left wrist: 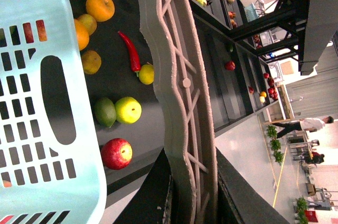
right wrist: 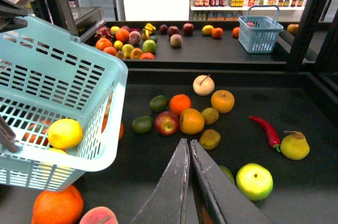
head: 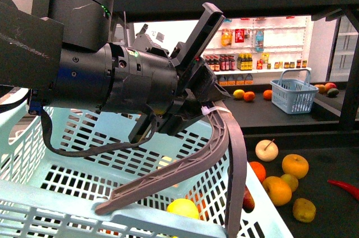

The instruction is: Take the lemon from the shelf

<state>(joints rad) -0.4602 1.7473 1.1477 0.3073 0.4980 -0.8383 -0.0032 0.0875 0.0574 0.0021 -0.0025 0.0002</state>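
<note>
Store shelving with bottles filled the white back wall, and in front of it ran the black shelf (head: pixel 331 159), its dark tier scattered with loose fruit.

Left gripper (head: pixel 169 219) hung over a pale blue basket (head: pixel 67 137) with its fingers closed on the brown ribbed handle, so it was holding the basket. In the front view one side of the handle swept toward 7 o'clock and the other dropped toward 5 o'clock. The lemon (head: pixel 182 209) showed just between those sides, at about 6 o'clock from the wrist and lower down, inside the basket and not on the shelf. From that, the lift off the shelf looked already done.

Right gripper (right wrist: pixel 188 146) was clenched, its fingers pressed almost together on nothing, above the tier near a yellow-green apple (right wrist: pixel 254 181). The basket wall stood between it and the lemon, so the left arm was plainly the nearer one.

In the right wrist view the lemon (right wrist: pixel 64 133) lay on its side against the basket's slatted wall, its long axis roughly level and running along that wall. Which end pointed where could not be told.

Farther out, at 4 o'clock in the front view, lay oranges, a pale pear and a red chili (head: pixel 345 187). At 2 o'clock a small blue basket (head: pixel 294 95) stood on the far tier.
</note>
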